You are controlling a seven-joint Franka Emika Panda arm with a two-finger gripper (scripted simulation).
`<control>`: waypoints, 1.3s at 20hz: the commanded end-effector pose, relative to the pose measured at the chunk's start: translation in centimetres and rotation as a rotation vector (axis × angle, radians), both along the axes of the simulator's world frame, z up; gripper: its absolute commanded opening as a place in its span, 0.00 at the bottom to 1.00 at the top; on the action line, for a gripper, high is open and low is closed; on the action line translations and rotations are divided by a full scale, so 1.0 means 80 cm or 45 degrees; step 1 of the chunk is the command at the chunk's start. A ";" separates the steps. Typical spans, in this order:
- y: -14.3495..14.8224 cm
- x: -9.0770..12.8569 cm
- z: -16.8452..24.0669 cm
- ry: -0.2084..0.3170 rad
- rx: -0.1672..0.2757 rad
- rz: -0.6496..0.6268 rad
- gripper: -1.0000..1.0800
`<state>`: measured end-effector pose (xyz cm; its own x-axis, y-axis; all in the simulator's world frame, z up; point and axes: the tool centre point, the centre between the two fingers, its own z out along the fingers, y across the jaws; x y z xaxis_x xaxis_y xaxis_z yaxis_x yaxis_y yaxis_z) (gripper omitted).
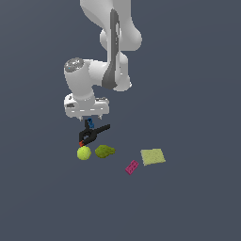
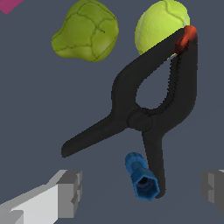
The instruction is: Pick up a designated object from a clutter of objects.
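Exterior view: gripper [image 1: 87,117] hangs just above the blue bolt [image 1: 89,124], which sits beside the clamp [image 1: 92,134]; ball [image 1: 84,153] lies nearby.
Progress: bolt not yet grasped or lifted; closing and lifting remain.
Wrist view: fingers [image 2: 70,192] spread wide, holding nothing; bolt [image 2: 141,177] lies between them, against the clamp's [image 2: 144,105] handle.

Pincer [image 1: 87,118] hangs just above blue ridged piece [image 1: 89,124]; black clamp [image 1: 93,134] beside it; ball [image 1: 84,153] below.

No readable txt, labels, brands, nos. or signs on any obj in either view.
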<state>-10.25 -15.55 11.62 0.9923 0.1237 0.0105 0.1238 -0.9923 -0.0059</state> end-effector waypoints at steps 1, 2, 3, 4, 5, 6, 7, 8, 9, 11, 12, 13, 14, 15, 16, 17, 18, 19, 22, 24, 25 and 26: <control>-0.011 -0.016 -0.013 0.004 -0.004 0.001 0.96; -0.014 -0.021 -0.017 0.006 -0.005 0.001 0.96; -0.017 -0.025 -0.020 0.008 -0.006 0.001 0.96; -0.019 -0.029 -0.023 0.009 -0.007 0.001 0.96; -0.021 -0.032 -0.025 0.010 -0.008 0.001 0.96; -0.022 -0.035 -0.027 0.011 -0.008 0.001 0.96; -0.023 -0.036 -0.028 0.012 -0.009 0.001 0.96; -0.024 -0.037 -0.029 0.012 -0.009 0.001 0.96; -0.024 -0.038 -0.029 0.012 -0.009 0.001 0.96; -0.023 -0.036 -0.028 0.013 -0.008 0.000 0.96; -0.023 -0.036 -0.029 0.013 -0.008 0.000 0.96; -0.023 -0.036 -0.031 0.013 -0.008 0.000 0.96; -0.023 -0.037 -0.033 0.013 -0.008 0.000 0.96; -0.023 -0.037 -0.036 0.013 -0.008 0.000 0.96; -0.023 -0.037 -0.039 0.013 -0.009 -0.001 0.96; -0.023 -0.037 -0.043 0.013 -0.009 -0.001 0.96; -0.023 -0.038 -0.048 0.013 -0.009 -0.001 0.96; -0.023 -0.038 -0.053 0.013 -0.009 -0.001 0.96; -0.024 -0.038 -0.070 0.013 -0.009 -0.001 0.96; -0.024 -0.039 -0.079 0.013 -0.009 -0.001 0.96; -0.024 -0.039 -0.083 0.013 -0.009 -0.001 0.96; -0.024 -0.039 -0.086 0.013 -0.009 -0.001 0.96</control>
